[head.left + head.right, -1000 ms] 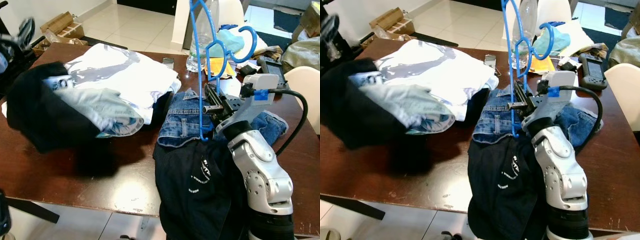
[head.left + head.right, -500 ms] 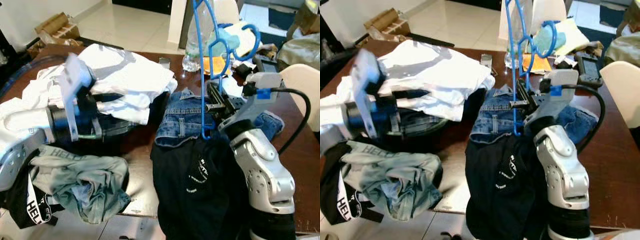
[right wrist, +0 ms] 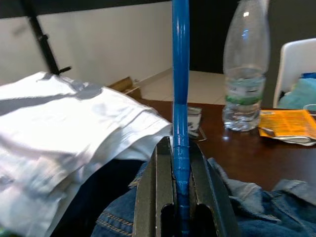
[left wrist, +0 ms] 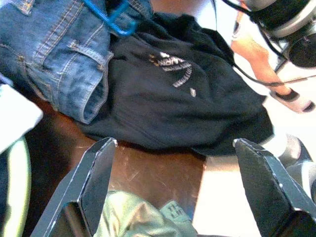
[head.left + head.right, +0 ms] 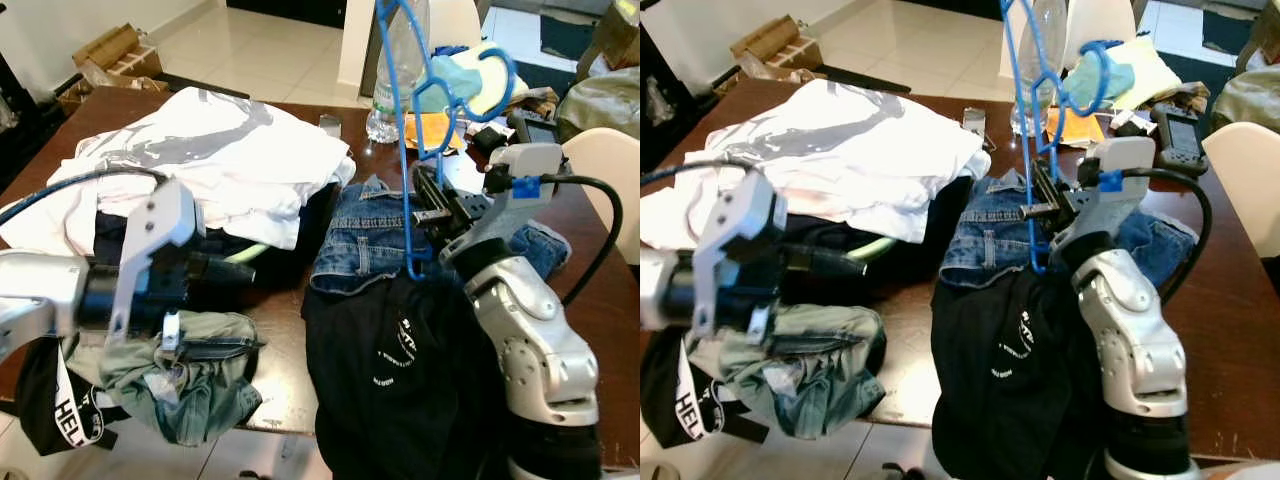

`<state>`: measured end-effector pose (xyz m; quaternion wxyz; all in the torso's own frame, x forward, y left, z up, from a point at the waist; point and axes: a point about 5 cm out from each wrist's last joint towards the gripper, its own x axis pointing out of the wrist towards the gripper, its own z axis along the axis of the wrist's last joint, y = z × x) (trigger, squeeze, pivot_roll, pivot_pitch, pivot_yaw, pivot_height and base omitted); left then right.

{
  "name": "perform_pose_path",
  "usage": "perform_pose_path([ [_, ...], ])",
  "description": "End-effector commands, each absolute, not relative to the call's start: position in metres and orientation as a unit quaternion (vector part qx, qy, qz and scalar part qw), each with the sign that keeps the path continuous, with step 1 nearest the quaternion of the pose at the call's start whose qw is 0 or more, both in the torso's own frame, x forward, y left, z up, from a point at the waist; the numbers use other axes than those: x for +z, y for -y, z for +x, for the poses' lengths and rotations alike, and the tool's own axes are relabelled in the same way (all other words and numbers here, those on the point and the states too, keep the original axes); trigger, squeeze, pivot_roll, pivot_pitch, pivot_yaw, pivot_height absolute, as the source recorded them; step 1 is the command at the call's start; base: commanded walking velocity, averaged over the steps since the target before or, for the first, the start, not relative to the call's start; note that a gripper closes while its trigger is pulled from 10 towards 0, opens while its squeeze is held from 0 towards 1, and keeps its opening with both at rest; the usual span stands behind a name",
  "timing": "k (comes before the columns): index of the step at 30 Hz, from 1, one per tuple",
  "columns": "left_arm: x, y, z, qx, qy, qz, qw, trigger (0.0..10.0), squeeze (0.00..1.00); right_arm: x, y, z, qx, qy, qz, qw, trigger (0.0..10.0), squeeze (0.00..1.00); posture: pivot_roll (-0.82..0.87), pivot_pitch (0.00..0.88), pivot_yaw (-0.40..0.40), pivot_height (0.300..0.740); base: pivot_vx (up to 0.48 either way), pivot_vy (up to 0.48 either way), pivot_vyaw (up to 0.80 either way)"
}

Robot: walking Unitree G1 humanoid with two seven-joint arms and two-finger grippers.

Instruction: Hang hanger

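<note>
Hanger (image 5: 405,150) is clamped upright in the right end effector (image 3: 180,190); it may snag the jeans (image 5: 365,240) if swung.

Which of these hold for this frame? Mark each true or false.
1. The right hand is shut on the blue hanger. True.
2. The hanger lies flat on the table. False: it stands upright, held above the blue jeans.
3. The left hand is open. True.
4. The left hand grips the white shirt. False: it holds nothing, over a pale green garment.
5. A clear plastic bottle stands behind the hanger. True.
</note>
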<state>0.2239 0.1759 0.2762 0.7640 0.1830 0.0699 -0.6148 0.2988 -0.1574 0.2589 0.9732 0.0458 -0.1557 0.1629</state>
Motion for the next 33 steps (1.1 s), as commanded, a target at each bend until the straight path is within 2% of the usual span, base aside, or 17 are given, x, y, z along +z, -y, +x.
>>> perform_pose_path([
  [1, 0.275, -0.177, 0.22, -0.613, -0.08, 0.203, 0.76, 10.0, 0.0, 0.25, 0.16, 0.3, 0.169, 0.134, 0.039, 0.976, 10.0, 0.0, 0.08, 0.193, -0.011, 0.74, 0.0, 0.0, 0.0],
  [4, 0.272, -0.176, 0.222, -0.599, -0.072, 0.21, 0.769, 10.0, 0.0, 0.249, 0.162, 0.301, 0.168, 0.13, 0.035, 0.977, 10.0, 0.0, 0.08, 0.196, -0.015, 0.74, 0.0, 0.0, 0.0],
  [6, 0.268, -0.171, 0.226, -0.582, -0.057, 0.193, 0.788, 10.0, 0.0, 0.247, 0.165, 0.302, 0.165, 0.124, 0.033, 0.978, 10.0, 0.0, 0.08, 0.196, -0.015, 0.74, 0.0, 0.0, 0.0],
  [9, 0.267, -0.166, 0.226, -0.582, -0.05, 0.185, 0.79, 10.0, 0.0, 0.245, 0.166, 0.302, 0.167, 0.12, 0.032, 0.978, 10.0, 0.0, 0.08, 0.2, -0.018, 0.74, 0.0, 0.0, 0.0],
  [14, 0.264, -0.157, 0.227, -0.583, -0.045, 0.168, 0.793, 10.0, 0.0, 0.237, 0.169, 0.3, 0.173, 0.108, 0.033, 0.979, 10.0, 0.0, 0.08, 0.201, -0.016, 0.74, -0.356, 0.0, 0.0],
  [27, 0.263, -0.156, 0.234, -0.556, -0.043, 0.184, 0.809, 10.0, 0.0, 0.232, 0.18, 0.298, 0.161, 0.1, 0.031, 0.981, 10.0, 0.0, 0.08, 0.205, -0.012, 0.74, -0.404, 0.0, 0.0],
  [28, 0.262, -0.162, 0.248, -0.498, -0.037, 0.223, 0.837, 10.0, 0.0, 0.232, 0.181, 0.298, 0.161, 0.102, 0.032, 0.981, 10.0, 0.0, 0.08, 0.206, -0.014, 0.74, 0.0, 0.0, 0.0],
  [29, 0.262, -0.162, 0.248, -0.498, -0.037, 0.223, 0.837, 10.0, 0.0, 0.232, 0.181, 0.298, 0.161, 0.102, 0.032, 0.981, 10.0, 0.0, 0.08, 0.206, -0.014, 0.74, 0.0, 0.0, 0.0],
  [30, 0.269, -0.174, 0.266, -0.422, -0.011, 0.257, 0.869, 10.0, 0.0, 0.231, 0.18, 0.298, 0.162, 0.104, 0.036, 0.981, 10.0, 0.0, 0.08, 0.206, -0.012, 0.74, 0.0, 0.0, 0.0],
  [31, 0.269, -0.174, 0.266, -0.422, -0.011, 0.257, 0.869, 10.0, 0.0, 0.231, 0.18, 0.298, 0.162, 0.104, 0.036, 0.981, 10.0, 0.0, 0.08, 0.206, -0.012, 0.74, 0.0, 0.0, 0.0],
  [32, 0.275, -0.183, 0.278, -0.364, 0.009, 0.273, 0.891, 10.0, 0.0, 0.231, 0.179, 0.298, 0.164, 0.105, 0.038, 0.98, 10.0, 0.0, 0.08, 0.206, -0.012, 0.74, 0.0, 0.0, 0.0],
  [33, 0.275, -0.183, 0.278, -0.364, 0.009, 0.273, 0.891, 10.0, 0.0, 0.231, 0.179, 0.298, 0.164, 0.105, 0.038, 0.98, 10.0, 0.0, 0.08, 0.206, -0.012, 0.74, 0.0, 0.0, 0.0],
])
